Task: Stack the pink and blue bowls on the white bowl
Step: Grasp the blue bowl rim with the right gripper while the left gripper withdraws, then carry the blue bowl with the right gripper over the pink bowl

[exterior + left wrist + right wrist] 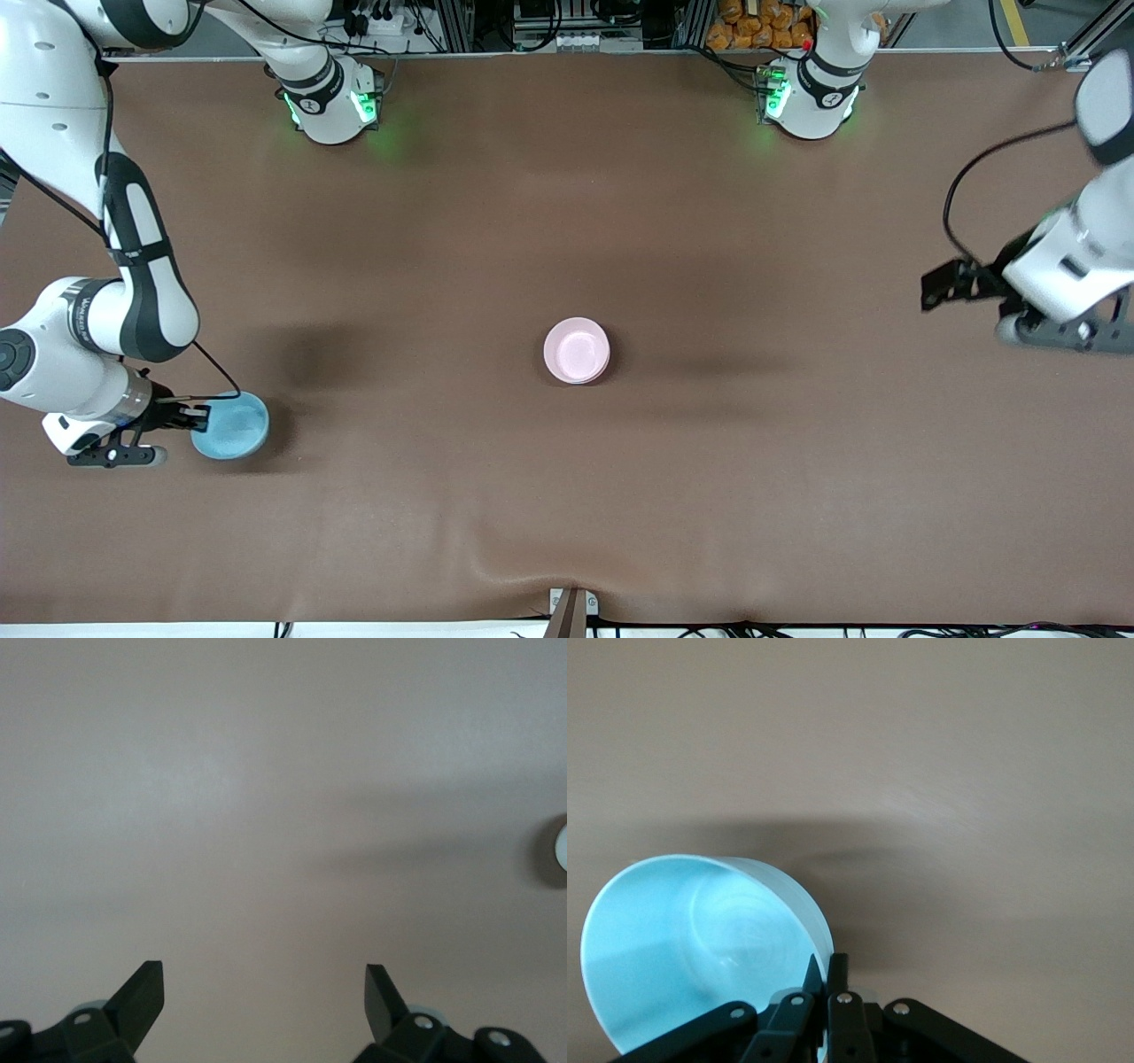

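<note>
The light blue bowl [235, 426] is near the right arm's end of the table. My right gripper [200, 415] is shut on its rim, one finger inside and one outside. In the right wrist view the blue bowl [682, 948] shows tilted, its opening toward the camera, with the right gripper [830, 962] pinching its wall. The pale pink bowl [576, 350] stands at the table's middle. A second pale rim shows at its edge, and no separate white bowl is in view. My left gripper [937, 285] is open and empty over the left arm's end of the table. It also shows in the left wrist view [264, 979].
The brown table cover [567, 496] has a wrinkle at the front edge near a small metal bracket [571, 610]. A pale bowl edge [562, 850] shows at the border of the left wrist view.
</note>
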